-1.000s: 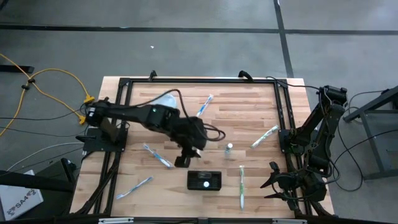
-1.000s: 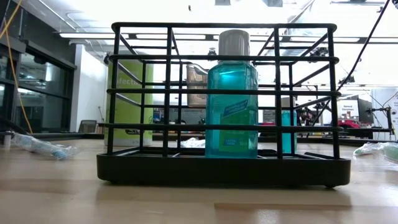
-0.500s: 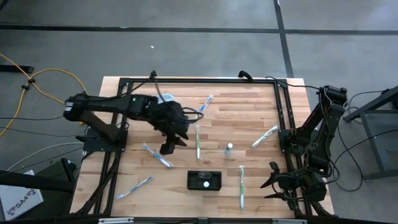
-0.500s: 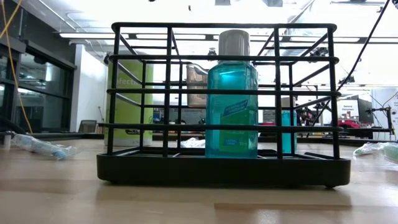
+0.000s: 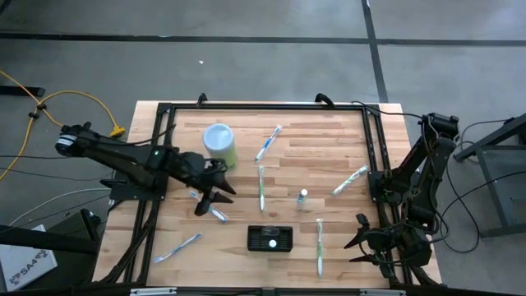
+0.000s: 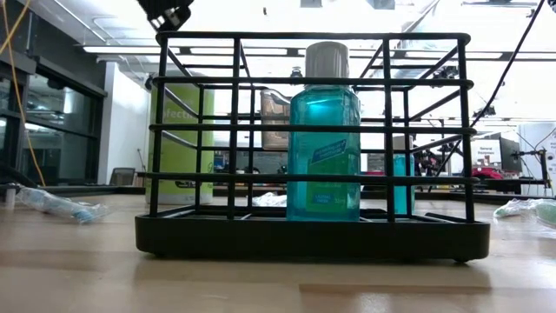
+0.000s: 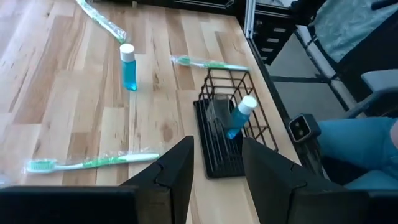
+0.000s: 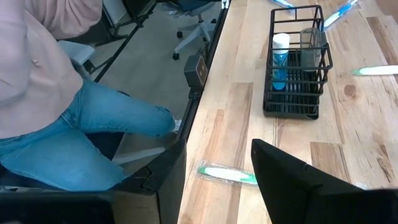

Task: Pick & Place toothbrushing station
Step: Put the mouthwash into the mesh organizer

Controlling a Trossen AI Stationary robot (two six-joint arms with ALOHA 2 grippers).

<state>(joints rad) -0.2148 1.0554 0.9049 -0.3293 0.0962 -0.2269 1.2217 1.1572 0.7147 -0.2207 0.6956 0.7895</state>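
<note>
Two arms share the wooden table (image 5: 312,144), which a black frame borders on all sides. The left gripper (image 5: 205,200) hangs left of centre in the high view with its fingers parted and nothing between them, right over a wrapped toothbrush (image 5: 209,206). The right gripper (image 5: 362,239) waits at the lower right corner, inside the table's right edge, its jaws spread and empty. The toothbrushing station (image 5: 269,238) sits low in the middle of the frame, close to the table's near edge, with bare wood on both sides between it and the nearest toothbrushes: a green one (image 5: 319,246) to its right and a blue one (image 5: 177,247) well to its lower left. It is a black wire rack on a solid tray base, upright, holding a blue mouthwash bottle (image 6: 323,130) with a pale cap. A second small bottle (image 5: 303,196) stands alone above and right of the station. A pale green cylinder (image 5: 220,144) stands in the upper left of the tabletop. A seated person's jeans (image 8: 93,137) show beside the table's edge in the right wrist view.
</note>
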